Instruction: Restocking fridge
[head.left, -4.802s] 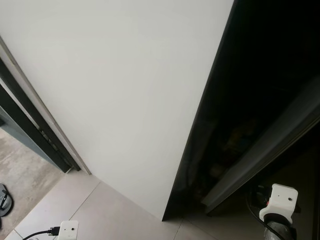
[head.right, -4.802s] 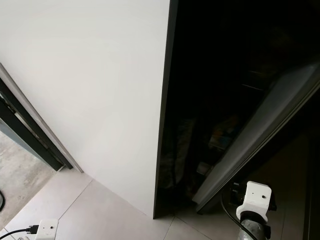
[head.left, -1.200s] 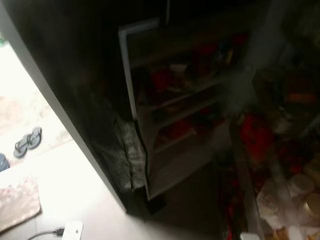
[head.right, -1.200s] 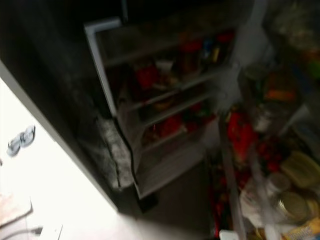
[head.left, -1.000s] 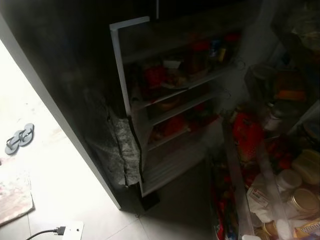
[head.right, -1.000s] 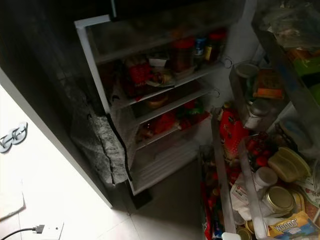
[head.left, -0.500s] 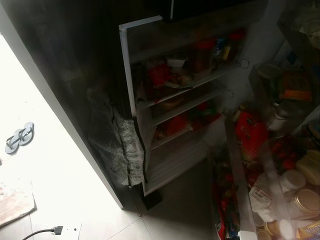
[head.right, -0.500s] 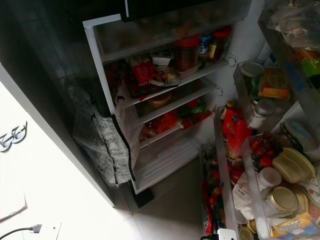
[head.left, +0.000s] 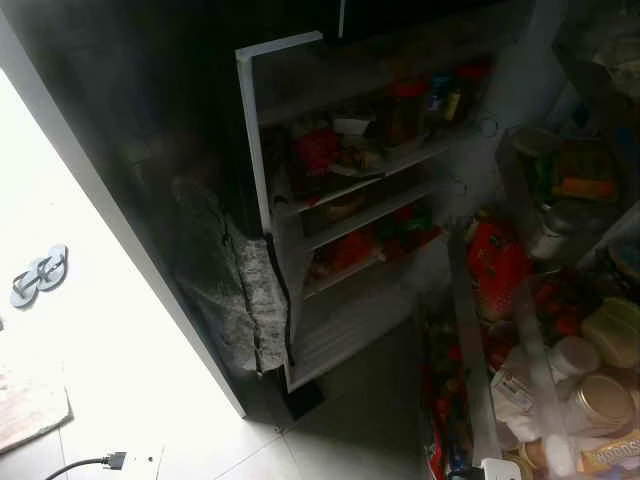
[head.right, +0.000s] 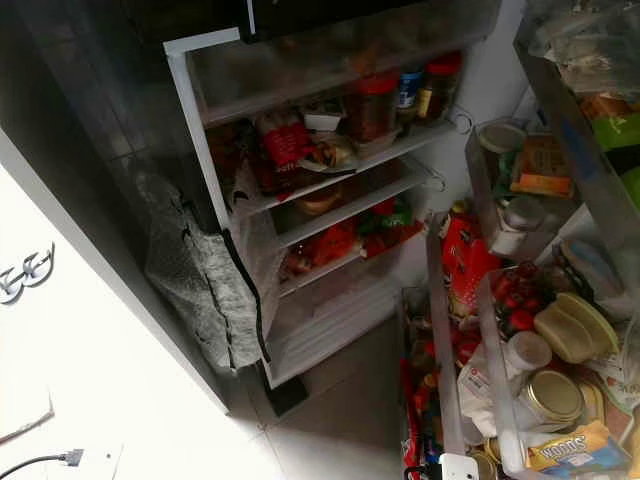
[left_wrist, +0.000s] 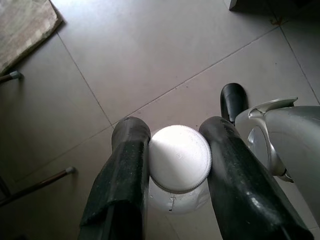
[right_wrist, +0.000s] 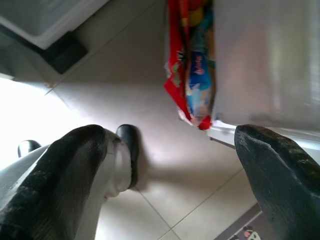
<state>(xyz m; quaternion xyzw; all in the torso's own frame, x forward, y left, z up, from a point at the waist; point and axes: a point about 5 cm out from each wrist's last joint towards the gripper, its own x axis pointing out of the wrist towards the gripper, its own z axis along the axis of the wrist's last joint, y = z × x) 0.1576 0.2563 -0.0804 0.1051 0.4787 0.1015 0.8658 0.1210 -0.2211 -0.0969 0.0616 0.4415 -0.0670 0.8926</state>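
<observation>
The left pincer (left_wrist: 175, 165) grips a white bottle (left_wrist: 179, 160) by its cap, low over the floor tiles (left_wrist: 125, 60). The right pincer (right_wrist: 175, 165) hangs open and empty. The open fridge (head.right: 330, 170) stands ahead, above the bottle, its shelves (head.right: 340, 215) crowded; the left arm must lift it forward.

Matt white plastic bottle cap (left_wrist: 180, 158), ridged rim; smooth floor tiles (left_wrist: 150, 55)

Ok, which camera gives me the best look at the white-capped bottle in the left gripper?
The left wrist view: the white-capped bottle sits square between the left gripper fingers, cap toward the lens, above the tiled floor. The eye views look at the open fridge and the right wrist view at the floor beside it.
</observation>
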